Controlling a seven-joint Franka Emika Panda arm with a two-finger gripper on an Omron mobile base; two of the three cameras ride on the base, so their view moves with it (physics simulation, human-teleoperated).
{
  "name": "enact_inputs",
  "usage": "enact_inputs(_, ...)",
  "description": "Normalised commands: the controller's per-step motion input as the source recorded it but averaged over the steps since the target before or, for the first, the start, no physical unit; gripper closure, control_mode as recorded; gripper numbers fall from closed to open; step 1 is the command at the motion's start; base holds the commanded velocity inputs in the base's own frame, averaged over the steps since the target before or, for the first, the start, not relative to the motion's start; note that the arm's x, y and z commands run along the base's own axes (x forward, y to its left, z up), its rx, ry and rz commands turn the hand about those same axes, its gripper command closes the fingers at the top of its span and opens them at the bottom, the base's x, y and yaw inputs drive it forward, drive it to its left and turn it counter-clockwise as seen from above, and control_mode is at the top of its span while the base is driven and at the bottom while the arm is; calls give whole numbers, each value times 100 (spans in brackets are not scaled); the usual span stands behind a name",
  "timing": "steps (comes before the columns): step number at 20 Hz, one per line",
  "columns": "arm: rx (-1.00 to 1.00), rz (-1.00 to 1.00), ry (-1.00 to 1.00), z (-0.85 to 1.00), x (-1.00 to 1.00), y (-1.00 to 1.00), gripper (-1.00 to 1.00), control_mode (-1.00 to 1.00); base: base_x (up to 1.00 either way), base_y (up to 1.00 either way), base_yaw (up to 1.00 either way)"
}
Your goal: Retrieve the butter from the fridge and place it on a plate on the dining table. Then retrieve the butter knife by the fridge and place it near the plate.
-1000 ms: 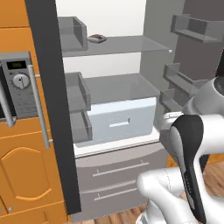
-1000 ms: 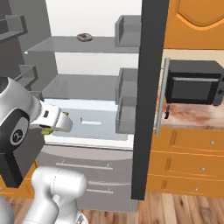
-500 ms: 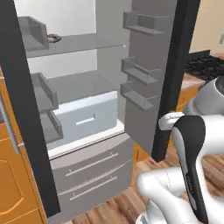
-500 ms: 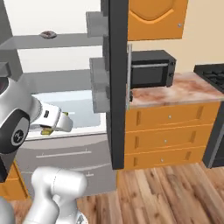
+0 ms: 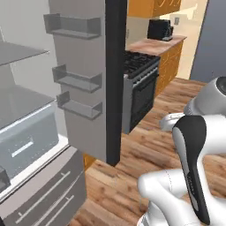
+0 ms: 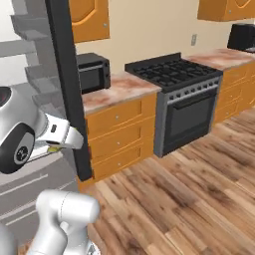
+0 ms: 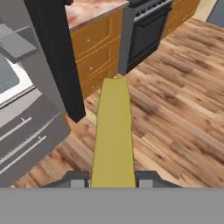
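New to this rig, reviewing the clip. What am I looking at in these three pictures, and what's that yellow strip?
It is a rendered kitchen with a white robot arm on a base that drives. Two pictures come from cameras on the base, behind the arm to its left and right; the third looks along the hand.

In the hand view the yellow strip is the butter, clamped between the two dark fingers at the bottom. The right base view shows a bit of yellow at the gripper.

Around it: the fridge stands open, its door shelves facing the left base camera. Beside it are orange cabinets under a marbled counter, a dark microwave and a black stove. The floor is wood planks.
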Motion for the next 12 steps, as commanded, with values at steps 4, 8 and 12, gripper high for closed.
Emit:
enact_inputs(4, 0, 0, 0, 0, 0, 0, 100, 100, -26, -25, -78)
enact_inputs(8, 0, 0, 0, 0, 0, 0, 100, 100, -20, -26, -79)
enact_inputs(12, 0, 0, 0, 0, 0, 0, 100, 100, -10, -31, -80)
